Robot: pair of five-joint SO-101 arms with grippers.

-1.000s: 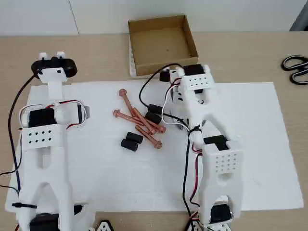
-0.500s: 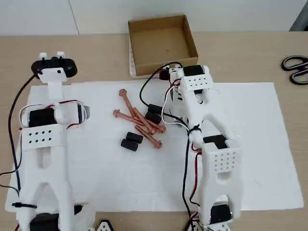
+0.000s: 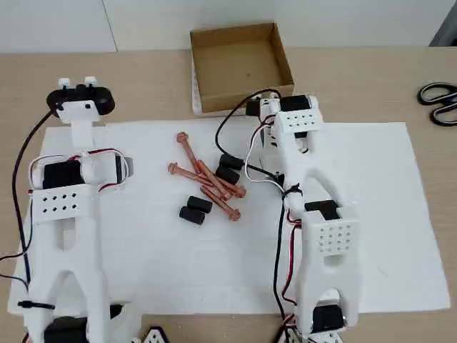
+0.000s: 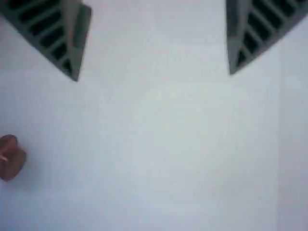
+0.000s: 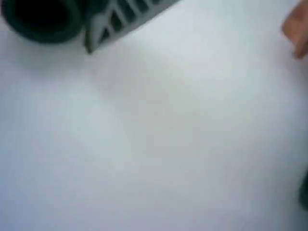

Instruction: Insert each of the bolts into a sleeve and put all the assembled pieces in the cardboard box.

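I am only starting; no bolt is in a sleeve. My left fingers (image 4: 53, 33) are hanging wide apart, a bolt (image 4: 9, 156) lying off beside them. A sleeve (image 5: 41, 19) is lying just beside my right fingers (image 5: 125, 17); apart or together, I cannot tell. Next: closing round it.

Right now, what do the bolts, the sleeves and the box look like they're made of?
Bolts: likely metal with a copper-toned finish, reddish with a slight sheen. Sleeves: matte black, plastic or rubber; the look leaves that open. Box: plain brown cardboard, dull, with thin folded walls.
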